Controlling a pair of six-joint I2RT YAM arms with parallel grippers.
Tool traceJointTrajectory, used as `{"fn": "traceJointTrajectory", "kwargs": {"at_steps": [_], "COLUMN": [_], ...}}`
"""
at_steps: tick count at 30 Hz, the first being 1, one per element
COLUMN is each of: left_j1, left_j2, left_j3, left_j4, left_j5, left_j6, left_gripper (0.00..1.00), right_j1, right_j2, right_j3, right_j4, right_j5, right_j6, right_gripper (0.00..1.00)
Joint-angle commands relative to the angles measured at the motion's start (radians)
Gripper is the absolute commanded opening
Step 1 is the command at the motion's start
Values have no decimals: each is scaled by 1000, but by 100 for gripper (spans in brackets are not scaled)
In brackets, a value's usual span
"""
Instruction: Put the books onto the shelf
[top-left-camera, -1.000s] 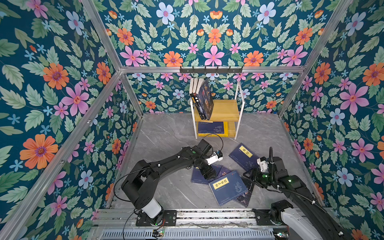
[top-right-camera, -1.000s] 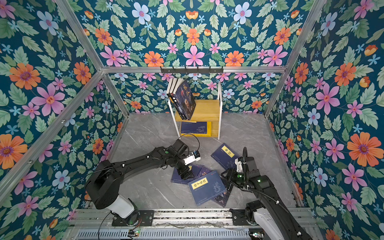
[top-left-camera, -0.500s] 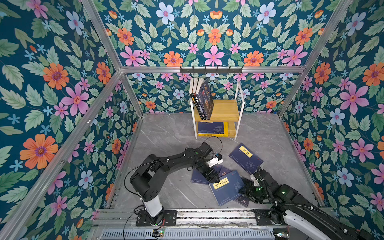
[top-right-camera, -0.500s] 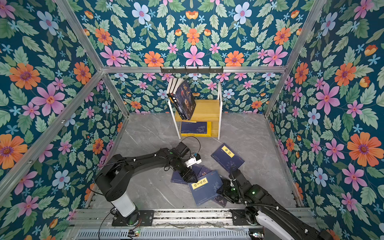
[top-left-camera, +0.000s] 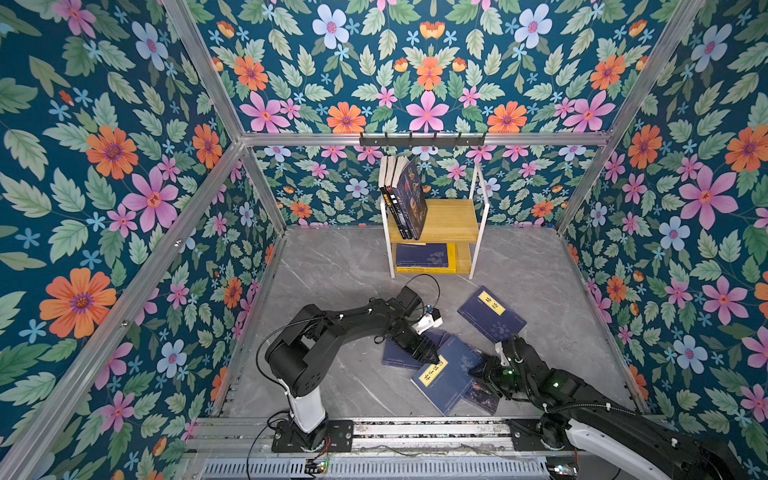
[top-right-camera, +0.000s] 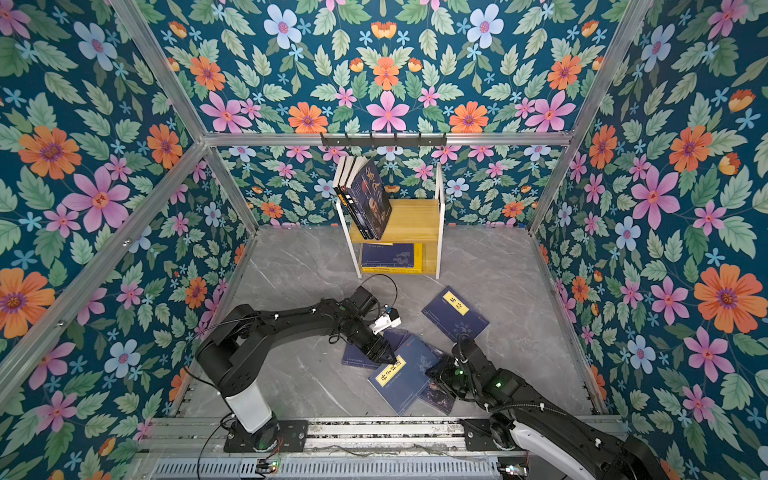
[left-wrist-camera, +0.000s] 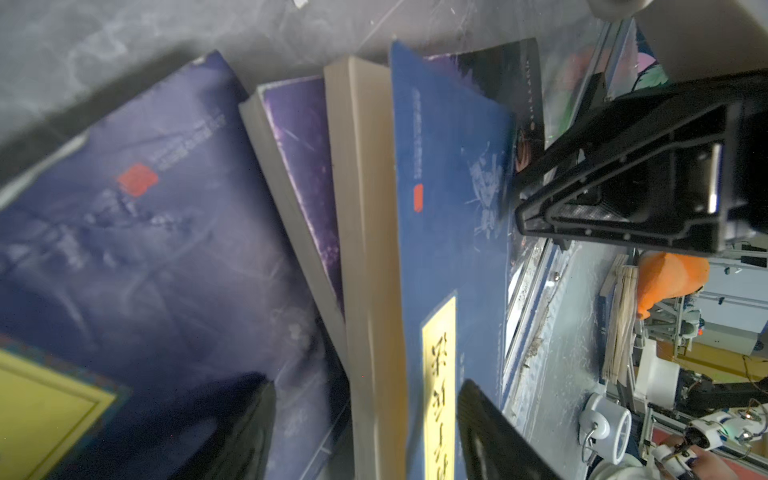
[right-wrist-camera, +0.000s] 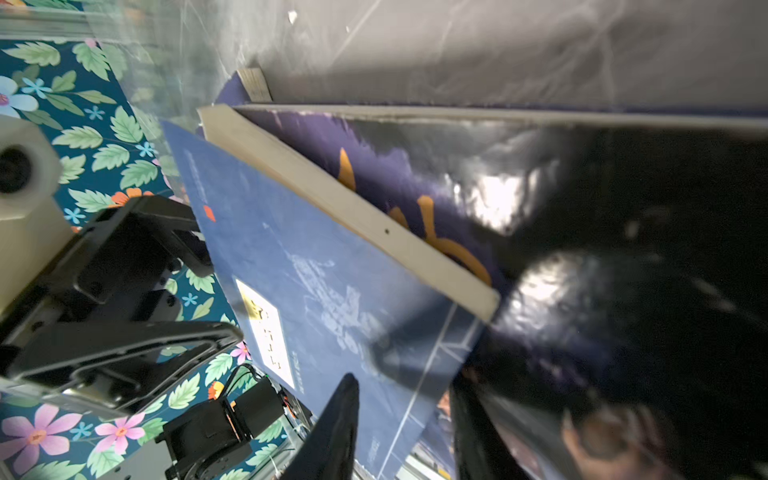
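Between the fingers of the left claw (left-wrist-camera: 365, 395) I see the pale page edge of the top navy book (left-wrist-camera: 449, 199), the one with a yellow label. The two fingers stand well apart, one on each side of that edge, so this claw is open and does not pinch the book. In both top views it points down at the left edge of this book, just beside the label.

At the opposite side of the same book is the right claw (right-wrist-camera: 403, 386). A corner of the navy cover lies between its fingers. One finger is blurred and dark against the dark glossy book (right-wrist-camera: 623, 270), but this claw is still partly open and not yet closed on anything. In both top views it sits low at the right edge of the pile.

The top navy book lies tilted on the pile. Under its left part is a second navy book (top-left-camera: 397, 358), and under its near right part is the dark glossy book. The pile rests on the grey marbled table (top-left-camera: 332, 270). A lone navy book (top-left-camera: 492, 313), also with a yellow label, lies flat on the table just beyond the right claw.

Farther back, against the flowered wall (top-left-camera: 415, 83), stands the shelf (top-left-camera: 453, 216). Some dark upright books (top-left-camera: 405, 199) stand at the left end of its upper board. On its lower board a flat navy book (top-left-camera: 422, 254) lies upon yellow books (top-left-camera: 428, 270).
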Motion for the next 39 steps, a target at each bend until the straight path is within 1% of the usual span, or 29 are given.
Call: {"fn": "traceJointTrajectory", "kwargs": {"at_steps": [1,3,7,10,15,18,19,21,23,24,26,29,32,35,39], "left_j1": [0,-2,-4,-9,-8,-7,-7,-7,-5,-4,0,21,47,82,127], "left_j2": [17,29,49,50,43,32,27,15,-4,-15,-31,-54,-93,-137,-196], "left_j3": [11,11,31,31,43,40,42,53,59,55,50,55,58,53,37], "left_j4": [17,32,37,42,43,43,41,25,15,17,15,-5,-22,-36,-37], "left_j5": [16,20,17,12,4,-5,-15,-41,-44,-43,-50,-30,17,46,68], "left_j6": [-35,-38,-56,-53,-57,-40,-38,-37,-35,-28,-12,1,25,43,71], "left_gripper": [64,60,52,48,38,26,18,7,1,0,0,0,0,0,0], "right_j1": [4,12,22,55,65,68,68,69,67,68,66,60,59,59,59], "right_j2": [3,9,45,71,172,250,276,305,311,306,283,220,145,101,132], "right_j3": [-10,-18,-4,-4,23,57,67,83,97,109,130,175,230,305,436], "right_j4": [12,53,64,124,213,263,273,279,272,247,174,42,-57,-100,-123], "right_j5": [45,48,51,79,76,52,46,46,50,57,91,155,238,284,297], "right_j6": [50,61,64,79,76,52,48,45,32,19,-11,-76,-219,-434,-701], "right_gripper": [36,36,34,34,32,32,32,32,32,33,37,44,54,60,65]}}
